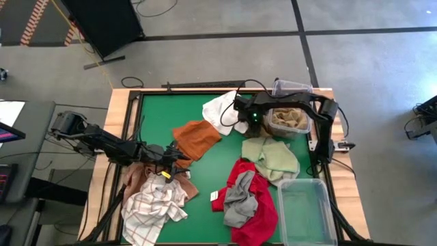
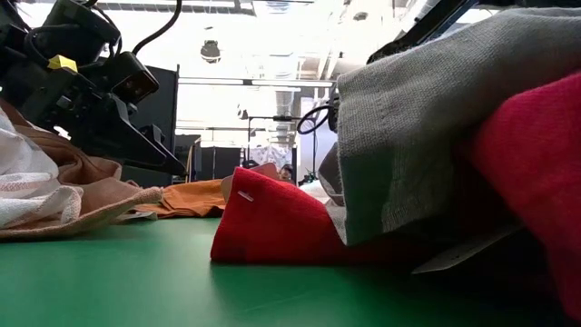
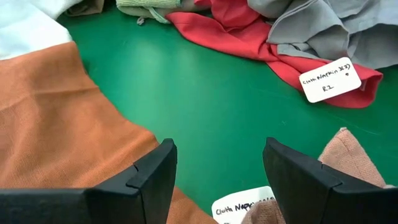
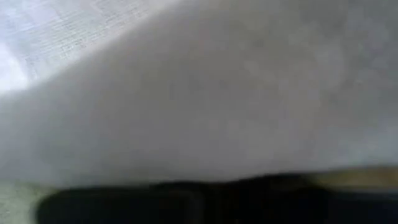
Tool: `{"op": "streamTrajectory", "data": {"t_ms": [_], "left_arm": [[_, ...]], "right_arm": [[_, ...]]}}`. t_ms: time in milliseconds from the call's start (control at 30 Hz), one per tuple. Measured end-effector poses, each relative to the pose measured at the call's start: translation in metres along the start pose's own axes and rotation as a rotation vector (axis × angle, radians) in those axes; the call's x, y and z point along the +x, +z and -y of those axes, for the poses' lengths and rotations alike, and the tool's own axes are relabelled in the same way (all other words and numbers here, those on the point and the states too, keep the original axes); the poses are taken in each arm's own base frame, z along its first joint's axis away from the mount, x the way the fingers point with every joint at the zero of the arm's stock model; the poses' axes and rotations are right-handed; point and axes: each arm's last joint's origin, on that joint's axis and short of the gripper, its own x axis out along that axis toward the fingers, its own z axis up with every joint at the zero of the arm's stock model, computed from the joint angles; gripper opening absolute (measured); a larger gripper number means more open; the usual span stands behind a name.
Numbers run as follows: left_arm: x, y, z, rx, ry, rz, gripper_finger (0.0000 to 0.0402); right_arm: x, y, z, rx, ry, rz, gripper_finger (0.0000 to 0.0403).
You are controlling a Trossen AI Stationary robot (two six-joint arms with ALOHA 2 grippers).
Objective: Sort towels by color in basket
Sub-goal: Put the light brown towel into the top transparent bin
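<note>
Probably a lab: concrete floor point(image 1: 225, 55), ceiling lights point(image 2: 211, 50).

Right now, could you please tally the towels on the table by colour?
Orange towel: 1
White towel: 1
Pale green towel: 1
Red towel: 1
Grey towel: 1
Checked towel: 1
Brown towel: 1
Tan towel, in the bin: 1
Brownish-tan towel, under the right gripper: 1
Total: 9

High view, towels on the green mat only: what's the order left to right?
White-and-red check towel → rust orange towel → white towel → pale green towel. The brown towel under the check one, the brownish-tan one under the right gripper and the red/grey heap overlap their neighbours, so I left them out.
</note>
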Motion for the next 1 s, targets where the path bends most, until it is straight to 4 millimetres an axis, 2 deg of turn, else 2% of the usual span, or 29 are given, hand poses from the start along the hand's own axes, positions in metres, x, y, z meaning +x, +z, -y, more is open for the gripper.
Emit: {"op": "streamTrajectory", "data": {"t_ms": [67, 267, 467, 800, 1000], "left_arm": [[0.000, 0.000, 0.000, 0.000, 0.000, 0.000, 0.0229], [0.000, 0.000, 0.000, -0.001, 0.000, 0.000, 0.0229], [0.000, 0.000, 0.000, -0.003, 0.001, -0.001, 0.0229], [0.000, 0.000, 0.000, -0.003, 0.014, 0.002, 0.0229], [0.000, 0.000, -0.001, -0.003, 0.028, 0.005, 0.0229]], "right_arm": [[-0.005, -0.002, 0.000, 0.001, 0.003, 0.015, 0.0031], [-0.033, -0.006, -0.013, -0.026, -0.020, 0.076, 0.0030], [-0.078, -0.019, -0.036, -0.055, -0.135, 0.158, 0.0030], [-0.164, -0.068, -0.065, 0.047, -0.408, 0.426, 0.0030], [-0.201, -0.104, -0.063, 0.253, -0.613, 0.589, 0.0030]]}}
